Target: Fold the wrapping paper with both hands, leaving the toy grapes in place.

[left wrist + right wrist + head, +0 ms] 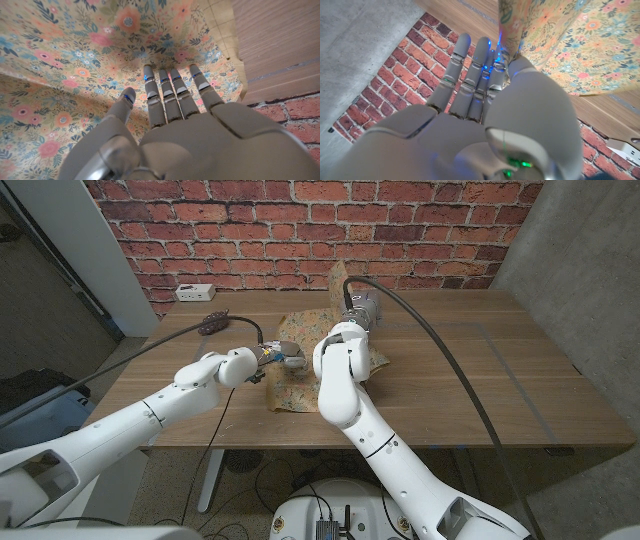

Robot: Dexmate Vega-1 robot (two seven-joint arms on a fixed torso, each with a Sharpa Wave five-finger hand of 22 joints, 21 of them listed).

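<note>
One sheet of floral wrapping paper (300, 375) sits mid-table on the wooden table (480, 380), crumpled, with one flap standing up toward the brick wall (300, 230). Two robot hands are on it. The left hand (285, 355) comes in from the robot's left; in the left wrist view its fingers (170, 95) are straight, close together, with the tips pressing on the printed side of the paper (75, 65), nothing gripped. The right hand (360, 310) is at the far edge of the sheet; in the right wrist view its fingers (470, 75) are extended and the raised paper edge (560, 45) sits against the thumb side. It looks like a pinch between thumb and fingers, but the contact is partly hidden, so I can't confirm. One small dark cluster (212, 323) lies on the table near the far left corner, well apart from the paper; probably the toy grapes, too small to be sure. One white power strip (195, 291) lies at the table's far edge by the wall.
</note>
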